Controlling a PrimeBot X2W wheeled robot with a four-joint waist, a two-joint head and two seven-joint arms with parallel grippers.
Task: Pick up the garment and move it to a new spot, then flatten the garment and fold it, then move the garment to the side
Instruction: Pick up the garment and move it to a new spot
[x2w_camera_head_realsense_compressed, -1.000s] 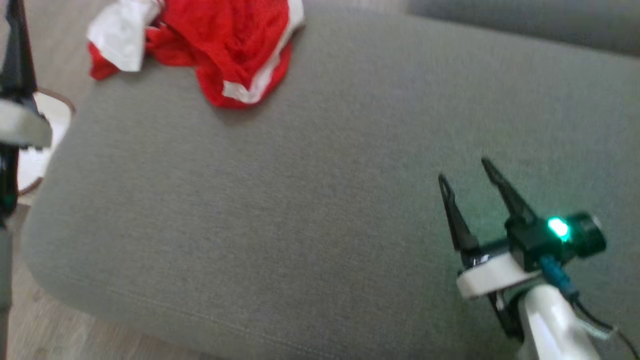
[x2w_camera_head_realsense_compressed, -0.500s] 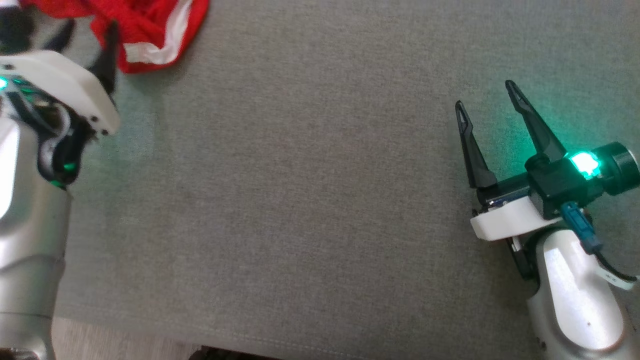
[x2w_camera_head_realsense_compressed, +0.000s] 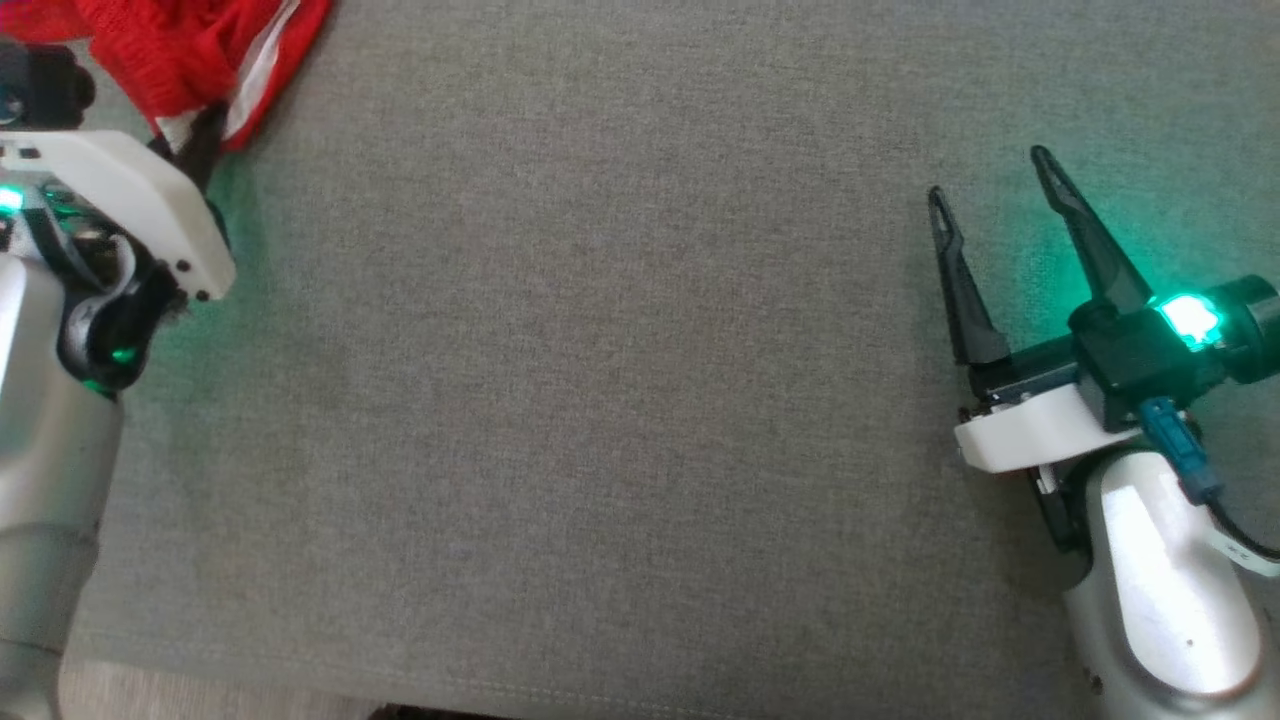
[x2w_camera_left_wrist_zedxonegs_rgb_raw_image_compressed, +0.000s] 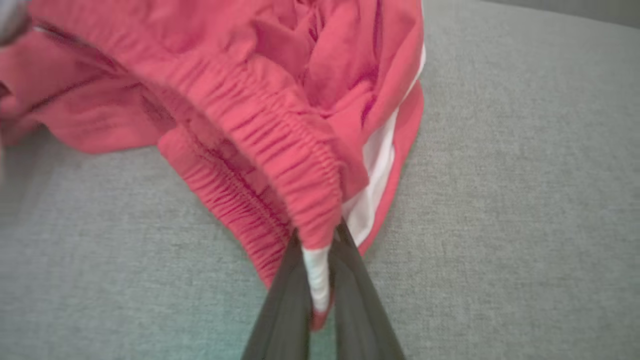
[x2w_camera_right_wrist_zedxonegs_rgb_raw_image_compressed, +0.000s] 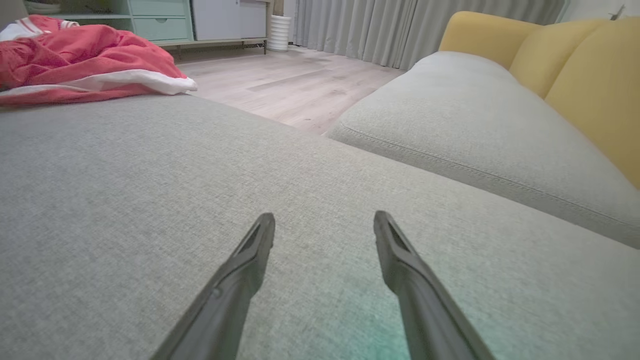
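Red garment lying crumpled at the grey cushion's far-left corner, being cut off by the head view's top edge, long axis unclear, left gripper pinching its white-trimmed waistband end, right gripper hovering well apart, jaws spread.

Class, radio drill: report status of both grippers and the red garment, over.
Left gripper shut on edge of red garment. Right gripper open over the grey cushion. Nothing in the way.
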